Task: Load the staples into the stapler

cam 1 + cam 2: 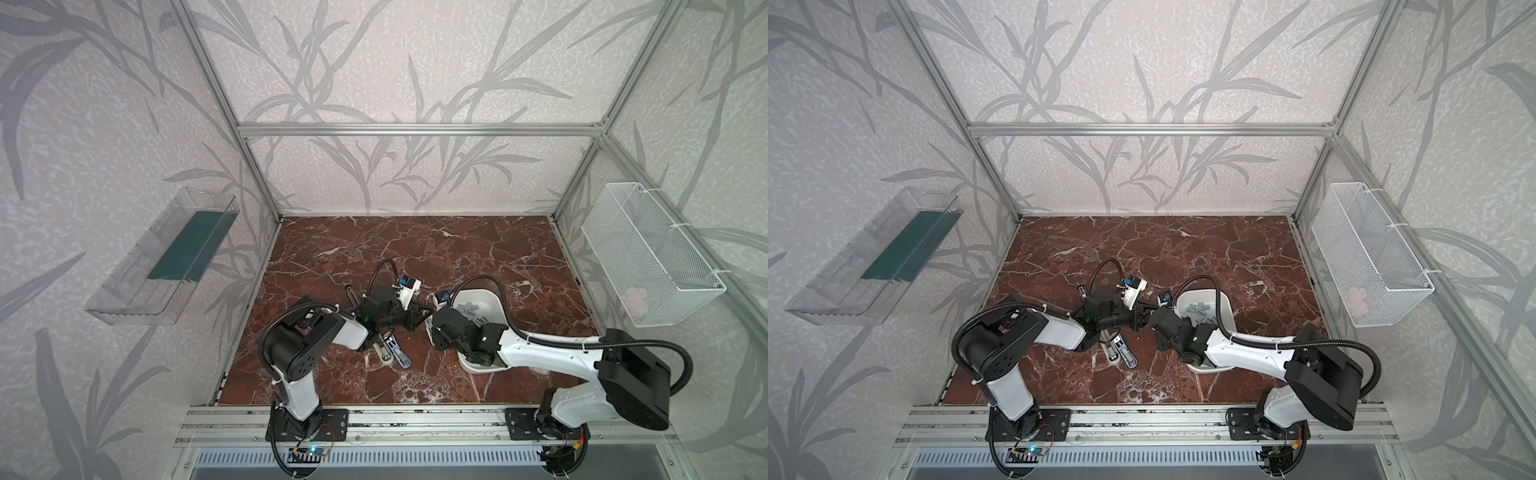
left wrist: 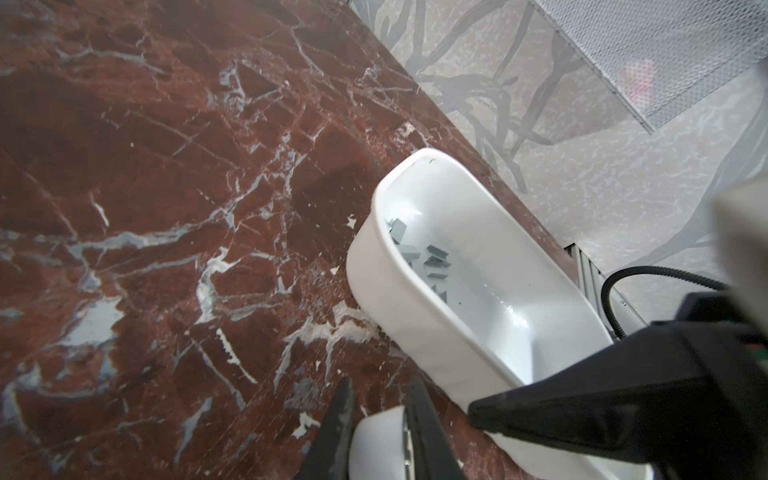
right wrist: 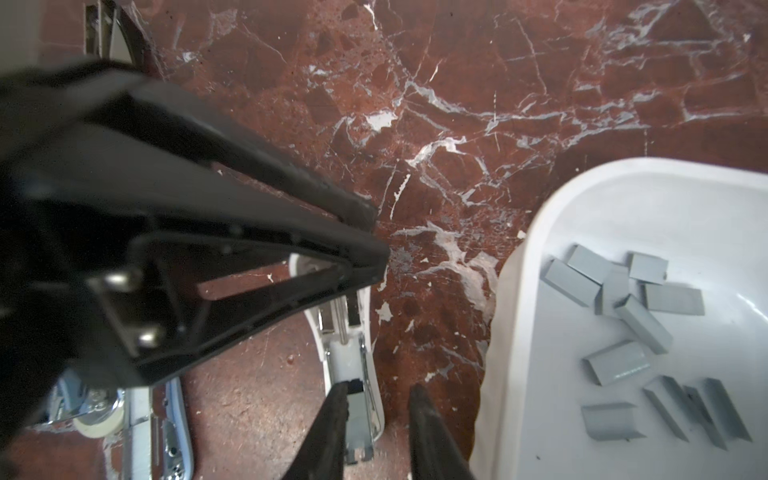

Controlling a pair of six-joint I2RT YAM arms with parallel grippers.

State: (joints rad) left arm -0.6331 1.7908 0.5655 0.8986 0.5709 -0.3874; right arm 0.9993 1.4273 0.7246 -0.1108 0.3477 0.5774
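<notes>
A white stapler [image 3: 347, 340] lies opened on the marble, its magazine channel facing up. My left gripper [image 2: 380, 386] is shut on the stapler's white end [image 2: 376, 440]; in the right wrist view its fingers [image 3: 291, 232] reach in from the side. A grey strip of staples [image 3: 358, 415] sits in the channel beside one fingertip of my right gripper [image 3: 378, 388], whose jaws stand apart and hold nothing. Several more staples [image 3: 623, 316] lie loose in a white bowl [image 3: 536, 232] next to it. Both top views show these staples [image 1: 469, 309] [image 1: 1200, 309].
A blue and chrome stapler [image 1: 397, 353] lies on the table under the left arm. A black object [image 1: 351, 291] lies behind it. A white wire basket [image 1: 652, 253] hangs on the right wall and a clear bin [image 1: 166, 257] on the left wall.
</notes>
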